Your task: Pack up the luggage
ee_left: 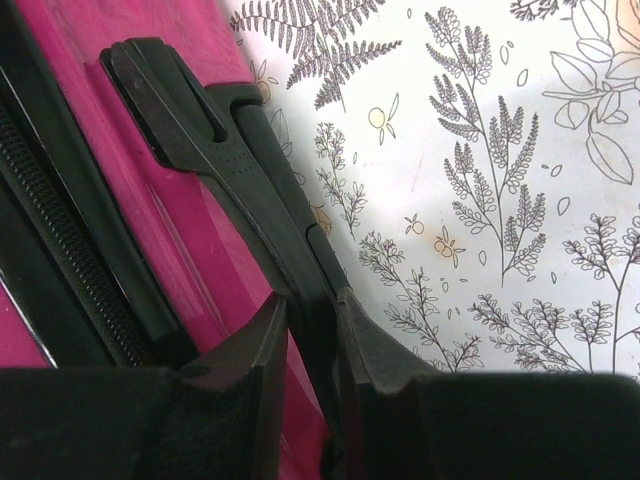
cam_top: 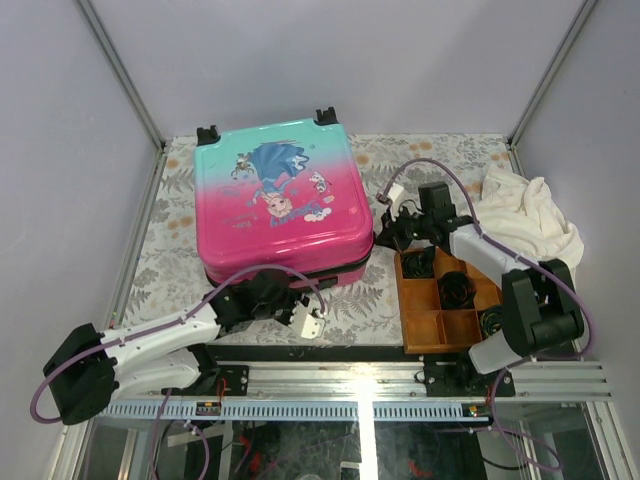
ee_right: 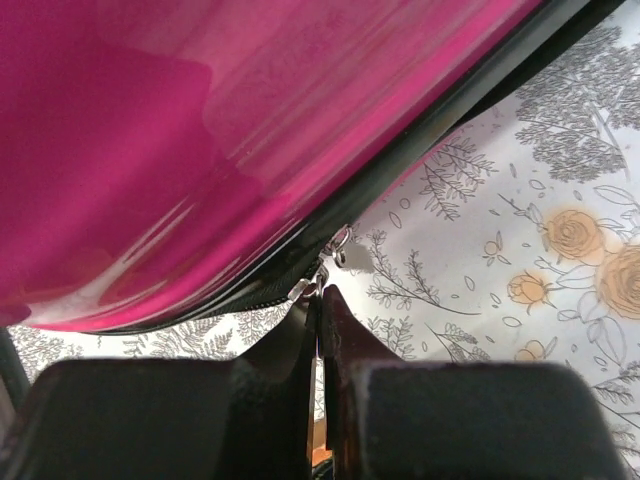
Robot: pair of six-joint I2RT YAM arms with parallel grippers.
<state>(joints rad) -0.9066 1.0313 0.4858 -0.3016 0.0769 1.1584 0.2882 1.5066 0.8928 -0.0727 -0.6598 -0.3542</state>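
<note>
Top external view is showing the suitcase (cam_top: 285,190) lying flat and closed on the patterned table cover (cam_top: 180,220), left of the wooden tray (cam_top: 405,300) and the white cloth (cam_top: 525,215). The left gripper (cam_top: 300,310) is reaching in at the suitcase's near edge. In the left wrist view its fingers (ee_left: 265,345) are clamping the black handle (ee_left: 250,190) from both sides. The right gripper (cam_top: 385,235) is working at the suitcase's right side. In the right wrist view it (ee_right: 318,300) is pinching nearly closed on the silver zipper pull (ee_right: 305,288), which is sitting where the pink shell meets the black zipper band (ee_right: 400,150). The step in hand is probably running the zipper around the shell to seal the case, though how much of the seam is already zipped is not showing. To do it well, the left arm should be bracing the handle firmly so the case is not sliding. The right arm should be pulling along the line of the band rather than away from it, and following the curve at the corners. The pinch is small and near the fingertips, so a sideways tug is risking a slip off the pull.
</note>
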